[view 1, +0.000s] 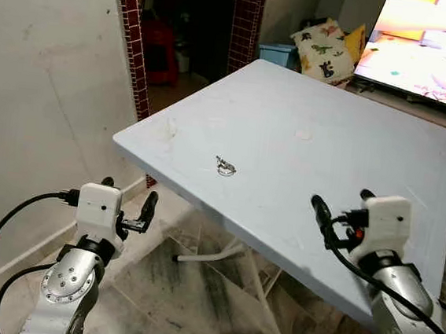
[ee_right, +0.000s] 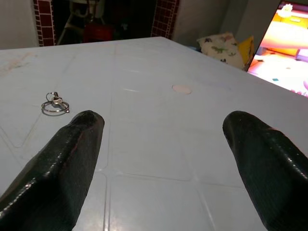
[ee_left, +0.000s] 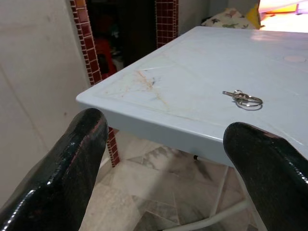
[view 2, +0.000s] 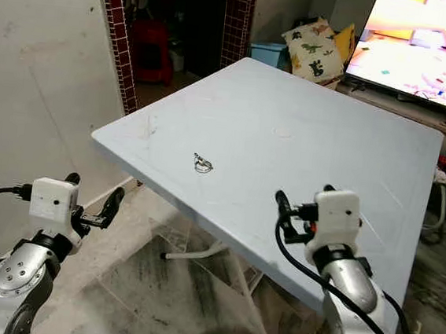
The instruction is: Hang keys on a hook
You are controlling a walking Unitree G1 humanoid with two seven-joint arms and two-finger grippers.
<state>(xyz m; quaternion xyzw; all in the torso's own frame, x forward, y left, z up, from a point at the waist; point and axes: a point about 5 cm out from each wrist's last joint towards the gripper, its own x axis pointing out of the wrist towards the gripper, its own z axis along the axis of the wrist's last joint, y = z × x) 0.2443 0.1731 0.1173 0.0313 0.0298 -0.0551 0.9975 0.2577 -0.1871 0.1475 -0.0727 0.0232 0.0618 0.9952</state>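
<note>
A small bunch of silver keys on a ring [view 1: 224, 166] lies flat on the pale blue table [view 1: 324, 106], near its left front part; it also shows as keys [ee_left: 243, 98] and keys [ee_right: 55, 104]. My left gripper [view 1: 129, 197] is open, held below and left of the table's near corner, off the tabletop. Over the table's front edge my right gripper [view 1: 342, 202] stands open, right of the keys and well apart from them. Nothing is between either pair of fingers.
A white wall [view 1: 42, 78] rises on the left, ending in a red-tiled door frame [view 1: 132, 40] with a dark room behind. A lit screen [view 1: 428, 45] and a patterned cushion [view 1: 323, 49] stand beyond the table. The table's white legs [view 1: 215, 253] cross over marbled floor.
</note>
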